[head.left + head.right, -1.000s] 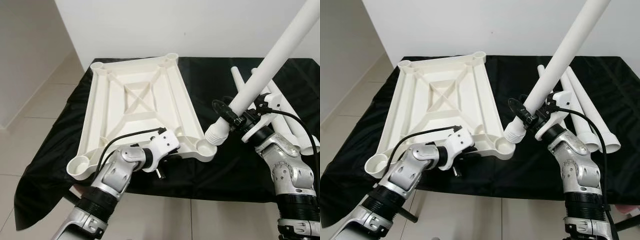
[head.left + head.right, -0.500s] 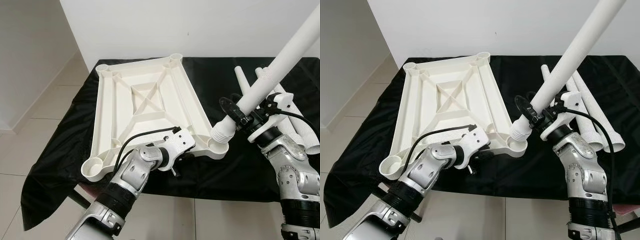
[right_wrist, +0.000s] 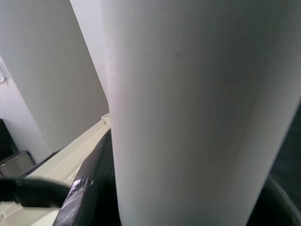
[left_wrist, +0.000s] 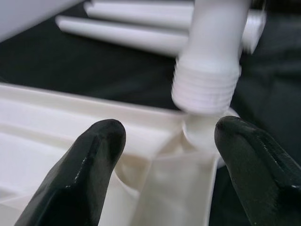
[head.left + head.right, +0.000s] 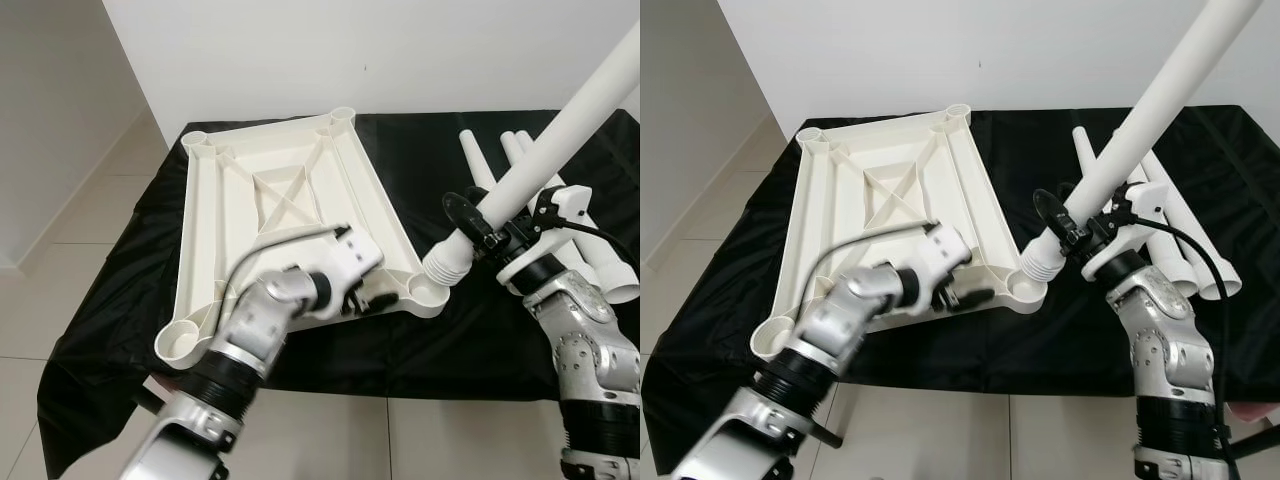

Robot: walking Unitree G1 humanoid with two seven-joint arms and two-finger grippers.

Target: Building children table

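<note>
Tabletop [image 5: 270, 200] socket meets right pincer's [image 5: 487, 228] clamped leg [image 5: 540, 150]; left pincer [image 4: 164, 141] gapes, beside it.

A low table draped in a black cloth [image 5: 470, 340] stood on a pale tiled floor [image 5: 90, 200]. On the cloth's left lay an upturned white tabletop [image 5: 280, 215]; at far right lay loose white legs [image 5: 590, 255].
</note>
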